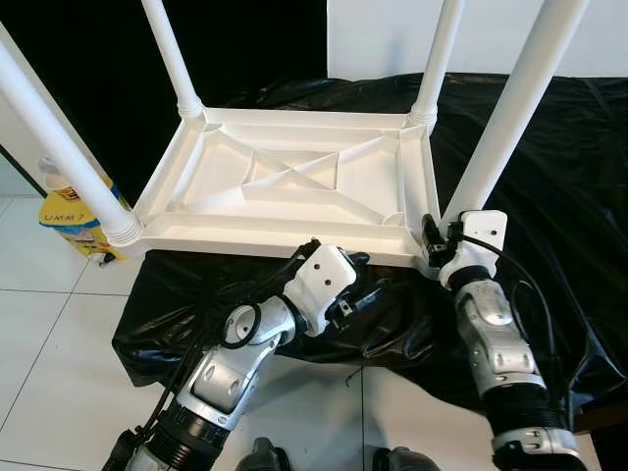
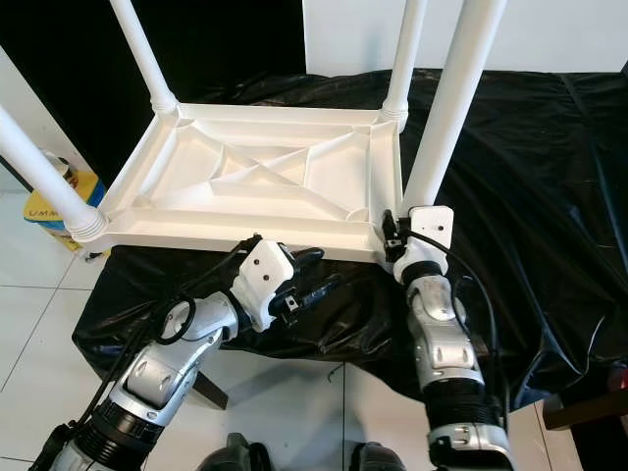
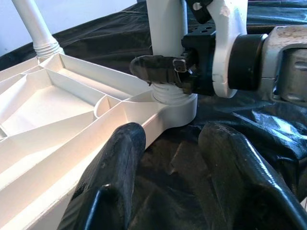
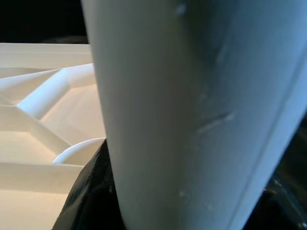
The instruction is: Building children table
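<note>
A white plastic children's table [image 1: 294, 182] lies upside down on a black sheet [image 1: 569, 177], with its legs standing up. My right gripper [image 1: 437, 240] is shut on the near right leg [image 1: 510, 108] just above its socket at the table's corner. That leg [image 4: 192, 105] looms close in the right wrist view. My left gripper [image 1: 368, 285] is open and holds nothing. It hovers low over the sheet just in front of the table's near rim, left of that corner. One of its fingers [image 3: 115, 177] lies close beside the rim, and the right gripper's finger [image 3: 158, 69] shows across the leg's base.
The sheet hangs over a low support onto white floor tiles [image 1: 49, 314]. A yellow bag [image 1: 74, 216] stands on the floor at the left, beside the near left leg [image 1: 59, 147]. Two more legs [image 1: 172, 54] rise at the far corners.
</note>
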Controlling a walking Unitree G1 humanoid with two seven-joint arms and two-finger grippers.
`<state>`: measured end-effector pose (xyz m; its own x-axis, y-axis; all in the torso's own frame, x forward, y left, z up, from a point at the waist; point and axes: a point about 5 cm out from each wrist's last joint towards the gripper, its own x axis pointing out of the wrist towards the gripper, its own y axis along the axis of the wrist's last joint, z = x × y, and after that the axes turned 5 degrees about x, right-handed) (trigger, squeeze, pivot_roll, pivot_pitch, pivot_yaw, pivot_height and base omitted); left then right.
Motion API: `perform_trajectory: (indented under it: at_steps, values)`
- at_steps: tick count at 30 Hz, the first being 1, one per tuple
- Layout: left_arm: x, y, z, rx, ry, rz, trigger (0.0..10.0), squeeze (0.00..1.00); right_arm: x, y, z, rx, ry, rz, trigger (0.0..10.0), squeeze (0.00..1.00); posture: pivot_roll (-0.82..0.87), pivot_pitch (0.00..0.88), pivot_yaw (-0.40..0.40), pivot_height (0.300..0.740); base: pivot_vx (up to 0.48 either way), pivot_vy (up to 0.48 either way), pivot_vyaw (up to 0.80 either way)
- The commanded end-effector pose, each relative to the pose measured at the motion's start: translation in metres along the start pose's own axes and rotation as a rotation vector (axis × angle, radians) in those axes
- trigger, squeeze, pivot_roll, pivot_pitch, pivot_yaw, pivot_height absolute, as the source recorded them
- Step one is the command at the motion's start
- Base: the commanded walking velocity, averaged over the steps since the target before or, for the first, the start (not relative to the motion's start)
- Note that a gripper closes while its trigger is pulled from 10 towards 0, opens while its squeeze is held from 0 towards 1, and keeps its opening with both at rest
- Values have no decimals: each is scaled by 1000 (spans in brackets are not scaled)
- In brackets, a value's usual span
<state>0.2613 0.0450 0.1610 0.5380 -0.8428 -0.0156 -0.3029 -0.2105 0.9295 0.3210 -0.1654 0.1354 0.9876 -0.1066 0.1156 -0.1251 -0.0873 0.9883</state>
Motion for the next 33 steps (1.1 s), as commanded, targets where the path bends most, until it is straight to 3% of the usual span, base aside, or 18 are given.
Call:
perform_trajectory:
  at_steps: [1, 5, 7, 13, 14, 15, 16, 17, 18, 26, 27, 28, 33]
  values:
    - [0, -5, 1, -5, -8, -23, 10000, 0, -3, -16, 1, -1, -75, -84, 0, 0, 49, 103, 39, 740, 0, 0, 0]
    - [0, -5, 2, -8, -4, -23, 10000, 0, -2, -16, -3, -9, -100, -83, 0, 0, 48, 102, 37, 740, 0, 0, 0]
    - [-1, -7, 3, -14, 3, -27, 10000, 0, -2, -16, -16, 4, -147, -87, 0, 0, 55, 102, 29, 740, 0, 0, 0]
    - [-1, -7, 3, -17, 15, -30, 10000, 0, -2, -15, -29, 32, -124, -90, 0, 0, 58, 101, 23, 740, 0, 0, 0]
    - [-1, -7, 3, -16, 17, -30, 10000, 0, -2, -15, -31, 35, -117, -92, 2863, 0, 61, 101, 19, 740, 0, 0, 0]
    - [-1, -7, 3, -16, 17, -30, 10000, 0, -2, -15, -31, 35, -117, -92, 2863, 0, 61, 101, 19, 740, 0, 0, 0]
    - [-2, -7, 2, -16, 21, -31, 10000, 0, -2, -16, -31, 35, -116, -93, 9216, 0, 61, 99, 18, 740, 0, 0, 0]
    - [-2, -7, 2, -16, 21, -31, 10000, 0, -2, -16, -31, 35, -116, -93, 9216, 0, 61, 99, 18, 740, 0, 0, 0]
    - [-2, -7, 1, -15, 24, -32, 10000, 0, -1, -16, -31, 37, -114, -96, 10000, 0, 60, 97, 19, 740, 0, 0, 0]
    - [-1, -8, 2, -13, 23, -31, 10000, 0, -1, -11, -33, 21, -76, -58, 10000, 0, 57, 90, 15, 740, 0, 0, 0]
    - [-1, -8, 2, -13, 23, -30, 10000, 0, -1, -9, -31, 27, -64, -44, 10000, 369, 56, 87, 14, 740, 0, 0, 0]
    - [-1, -7, 2, -13, 24, -30, 10000, 0, -2, -6, -28, 25, -51, -23, 10000, 1000, 56, 85, 12, 740, 0, 0, 0]
    - [0, -8, 3, -13, 26, -28, 10000, 0, -4, 0, -18, 25, 15, 26, 10000, 1000, 53, 83, 9, 740, 0, 0, 0]
